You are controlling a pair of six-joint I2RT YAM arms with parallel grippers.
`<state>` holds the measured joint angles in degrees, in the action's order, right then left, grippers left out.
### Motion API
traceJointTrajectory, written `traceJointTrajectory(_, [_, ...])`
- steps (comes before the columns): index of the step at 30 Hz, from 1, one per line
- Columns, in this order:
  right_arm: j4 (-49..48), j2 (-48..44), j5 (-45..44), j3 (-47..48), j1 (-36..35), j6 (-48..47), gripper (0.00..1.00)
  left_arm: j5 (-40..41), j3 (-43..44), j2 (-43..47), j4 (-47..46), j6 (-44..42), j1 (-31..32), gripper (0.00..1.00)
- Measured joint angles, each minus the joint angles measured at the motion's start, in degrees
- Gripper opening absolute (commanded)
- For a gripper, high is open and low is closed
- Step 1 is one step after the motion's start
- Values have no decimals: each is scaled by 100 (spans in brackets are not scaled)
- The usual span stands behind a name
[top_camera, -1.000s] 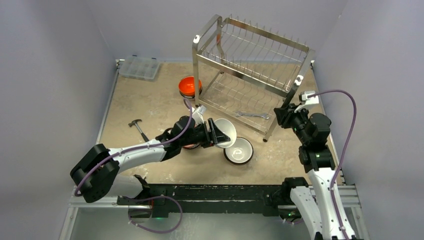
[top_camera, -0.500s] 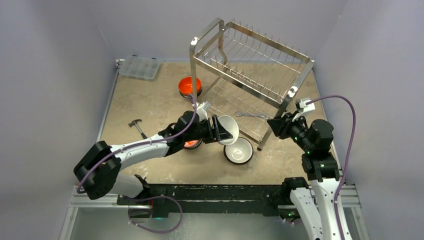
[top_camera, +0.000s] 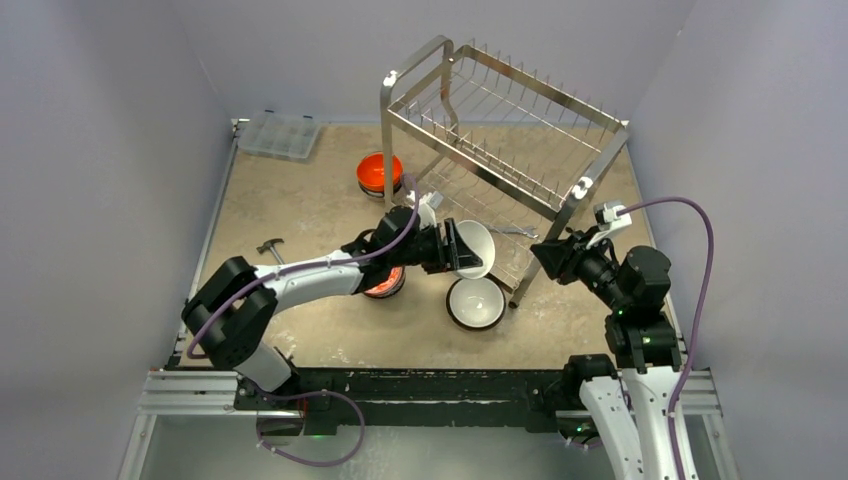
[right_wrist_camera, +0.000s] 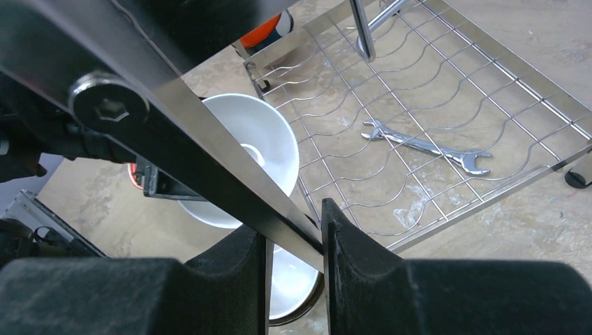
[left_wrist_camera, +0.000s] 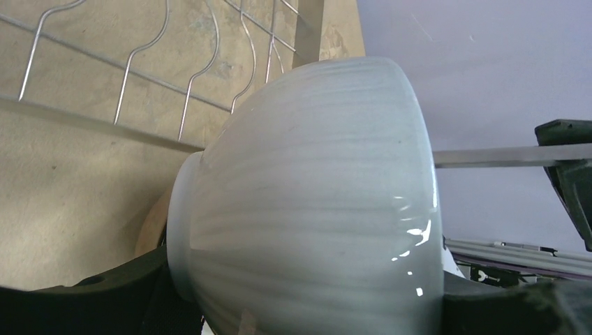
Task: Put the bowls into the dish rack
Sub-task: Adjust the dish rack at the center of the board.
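The left gripper (top_camera: 452, 250) held a white bowl (top_camera: 476, 250) tipped on its side. The bowl was smooth and shiny, with faint stripes on its outside. It was up off the table, right at the front of the dish rack (top_camera: 500, 110), by the bottom shelf. The left arm reached far across the table. The right gripper (right_wrist_camera: 293, 227) pinched a front leg of the rack, which stood tilted. Another white bowl (top_camera: 476, 303) sat on the table just below.

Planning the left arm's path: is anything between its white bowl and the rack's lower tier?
Nothing visible between the white bowl and the dish rack. A wrench lies at the lower tier further in; the right hand clamps a rack leg nearby.
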<state>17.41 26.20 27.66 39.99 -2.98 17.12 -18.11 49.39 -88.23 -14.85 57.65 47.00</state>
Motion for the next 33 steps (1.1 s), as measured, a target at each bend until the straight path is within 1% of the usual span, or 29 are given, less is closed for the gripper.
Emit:
traceJointTrajectory(2, [-9,-2,-7,-4,0,0,30,-59,175,-210,-76,-20,0,38])
traceJointTrajectory(5, [-7,-4,-24,-9,0,35,43,-133,426,-498,-146,-31,0,37])
traceJointTrajectory(7, [-111,-17,7,-9,0,160,49,-190,627,-710,-177,-46,0,37])
traceJointTrajectory(9, [-304,-79,-11,-9,-2,223,53,-258,848,-935,-181,-85,0,36])
traceJointTrajectory(13, [-588,-162,-52,-4,-2,249,54,-356,1292,-1379,-210,-160,0,35])
traceJointTrajectory(23, [-734,-149,-70,-4,-2,286,54,-446,2592,-2555,-33,-452,0,33])
traceJointTrajectory(27, [-774,-146,-66,-7,-2,345,54,-431,3217,-3042,192,-629,0,33])
traceJointTrajectory(33, [-831,-146,-46,-7,-2,428,54,-302,4223,-3744,835,-1036,0,32])
